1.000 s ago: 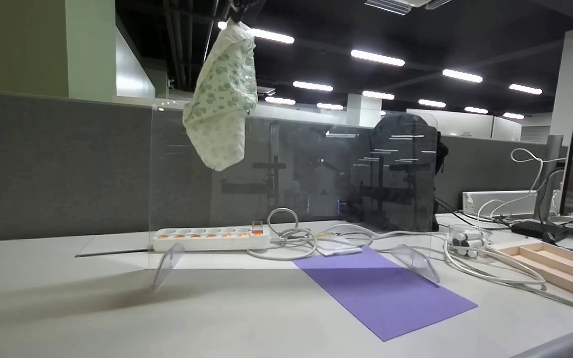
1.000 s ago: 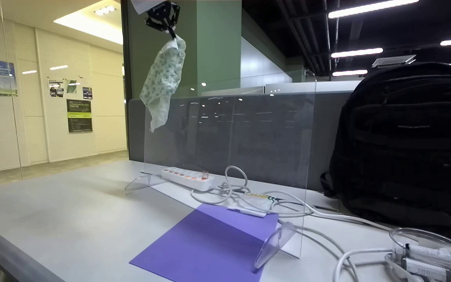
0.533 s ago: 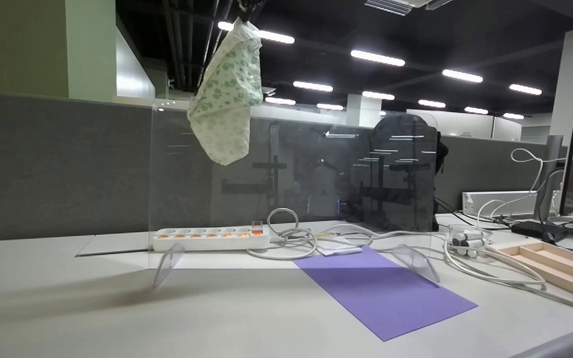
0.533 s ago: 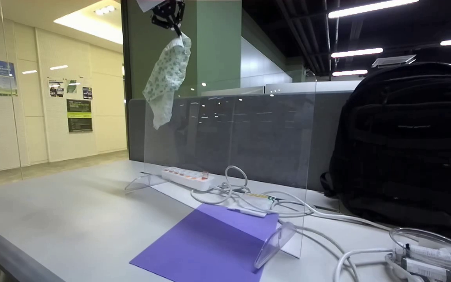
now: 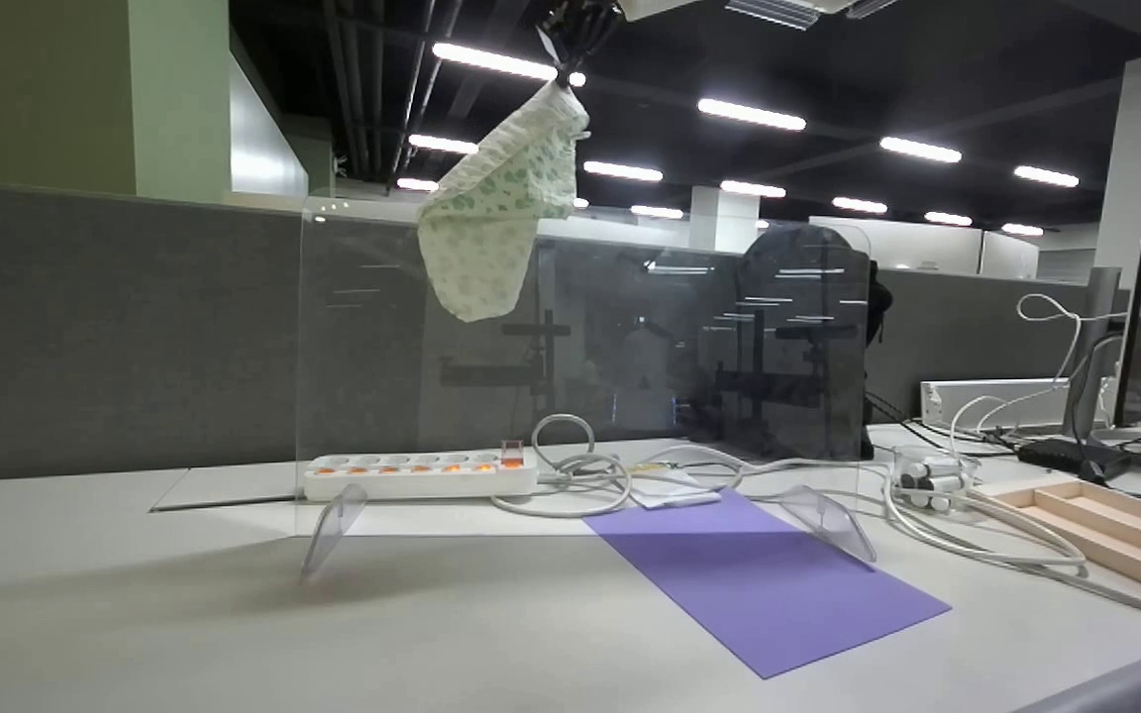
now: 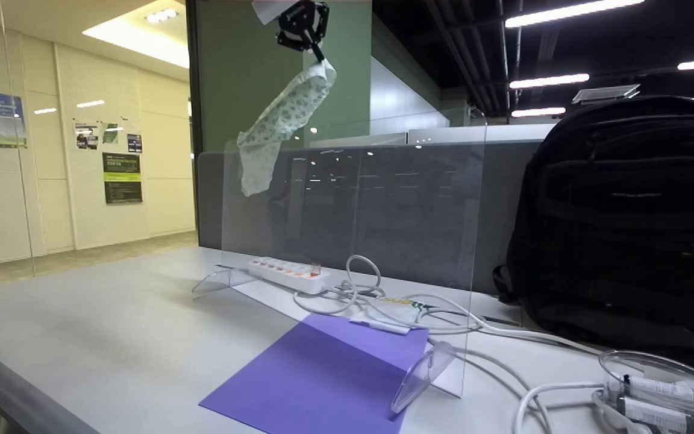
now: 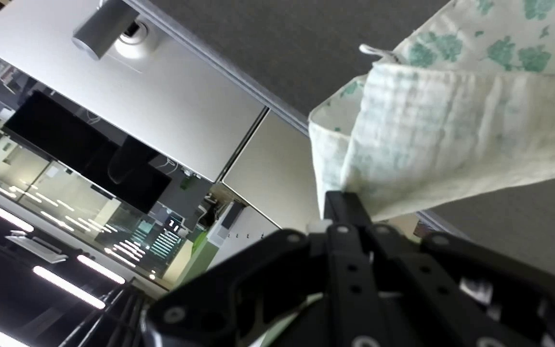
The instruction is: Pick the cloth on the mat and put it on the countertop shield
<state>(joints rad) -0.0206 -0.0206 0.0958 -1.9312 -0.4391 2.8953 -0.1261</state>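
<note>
The cloth (image 5: 501, 203), white with green prints, hangs in the air from my gripper (image 5: 563, 79); both exterior views show it. The gripper (image 6: 320, 58) is shut on the cloth's top corner. The cloth (image 6: 284, 117) slants from the fingertips and bends down near the top edge of the clear shield (image 6: 419, 229). Its lower part looks fainter, seen through the shield (image 5: 650, 396); I cannot tell whether it touches. In the wrist view the fingertips (image 7: 347, 202) pinch the folded cloth (image 7: 427, 140). The purple mat (image 5: 778, 594) lies bare on the table, partly under the shield.
A white power strip (image 5: 422, 477) and white cables (image 5: 590, 475) lie behind the shield. A black backpack (image 6: 624, 229) stands at the grey partition (image 5: 115, 337). A clear cup with small bottles (image 6: 660, 398) and a wooden tray (image 5: 1105, 535) are at the right.
My gripper has moved right in both exterior views, with the cloth in it. The cloth's lower end has moved less, so its upper part now slants more.
</note>
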